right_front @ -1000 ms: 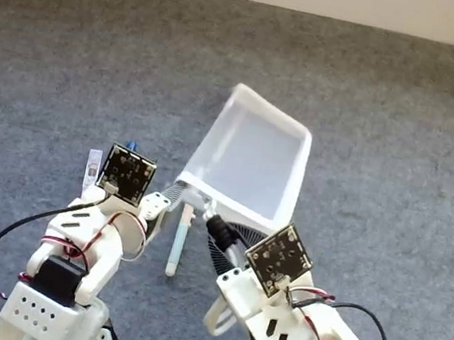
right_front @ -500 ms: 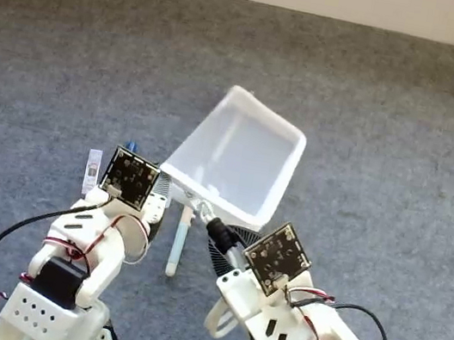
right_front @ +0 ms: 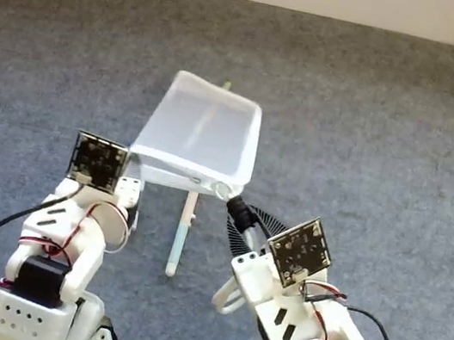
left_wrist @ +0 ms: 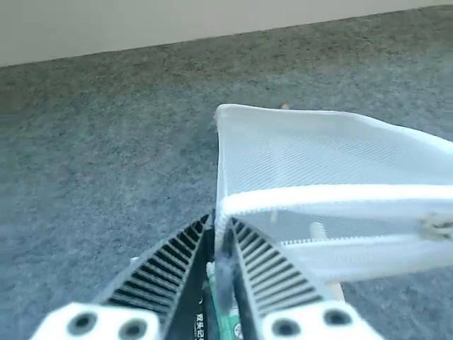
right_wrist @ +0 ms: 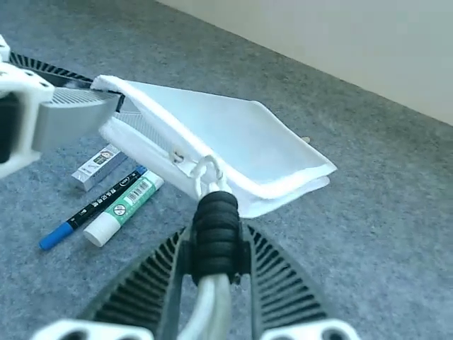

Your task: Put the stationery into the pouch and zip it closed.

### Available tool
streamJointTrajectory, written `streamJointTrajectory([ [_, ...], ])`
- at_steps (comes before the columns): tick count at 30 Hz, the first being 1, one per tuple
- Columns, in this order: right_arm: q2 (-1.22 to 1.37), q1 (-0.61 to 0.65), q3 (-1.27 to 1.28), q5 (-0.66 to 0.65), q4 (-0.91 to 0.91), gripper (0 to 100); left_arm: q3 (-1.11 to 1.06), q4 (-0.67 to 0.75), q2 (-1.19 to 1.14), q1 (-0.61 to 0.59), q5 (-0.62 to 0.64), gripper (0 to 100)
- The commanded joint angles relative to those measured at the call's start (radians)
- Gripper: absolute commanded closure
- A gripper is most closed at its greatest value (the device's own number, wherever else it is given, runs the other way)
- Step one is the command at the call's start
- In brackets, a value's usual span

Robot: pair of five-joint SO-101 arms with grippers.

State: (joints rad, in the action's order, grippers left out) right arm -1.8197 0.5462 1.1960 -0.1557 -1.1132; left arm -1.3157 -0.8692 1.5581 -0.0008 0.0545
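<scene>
Pouch [right_front: 203, 131] of white mesh hangs tilted above the grey carpet [right_front: 388, 145] in the high view, far of both arms. The left gripper [right_front: 136, 179] is at its near left corner, and the right gripper [right_front: 238, 217] is at its near right corner. A pale tube [right_front: 180, 236] lies on the carpet between the arms.

In the left wrist view, the left gripper [left_wrist: 221, 230] has its fingers pressed together on the pouch's [left_wrist: 318, 170] corner seam.

In the right wrist view, the right gripper [right_wrist: 216, 244] is clamped on a black ribbed pull [right_wrist: 216, 216], and a white cord loop joins the pull to the zipper. Under the lifted pouch [right_wrist: 241, 145], the pale tube [right_wrist: 124, 205], a blue-tipped pen [right_wrist: 88, 211] and a small box [right_wrist: 99, 165] lie on the carpet.
</scene>
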Motion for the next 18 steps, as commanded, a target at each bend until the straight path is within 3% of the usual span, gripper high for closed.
streamJointTrajectory([
  [1, -0.016, -0.033, -0.067, 0.011, 0.042, 99.3, 0.077, -0.023, 0.012, -0.102, 0.081, 99],
  [5, -0.015, -0.093, -0.061, 0.015, 0.077, 99.3, 0.084, -0.026, 0.012, -0.170, 0.106, 99],
  [12, -0.016, -0.111, -0.033, 0.043, 0.107, 99.3, 0.074, -0.023, 0.012, -0.165, 0.104, 99],
  [15, -0.016, -0.110, -0.036, 0.046, 0.104, 99.3, 0.073, -0.026, 0.010, -0.124, 0.077, 99],
  [18, -0.016, -0.110, -0.039, 0.046, 0.068, 99.3, 0.035, -0.023, 0.010, -0.058, 0.018, 92],
])
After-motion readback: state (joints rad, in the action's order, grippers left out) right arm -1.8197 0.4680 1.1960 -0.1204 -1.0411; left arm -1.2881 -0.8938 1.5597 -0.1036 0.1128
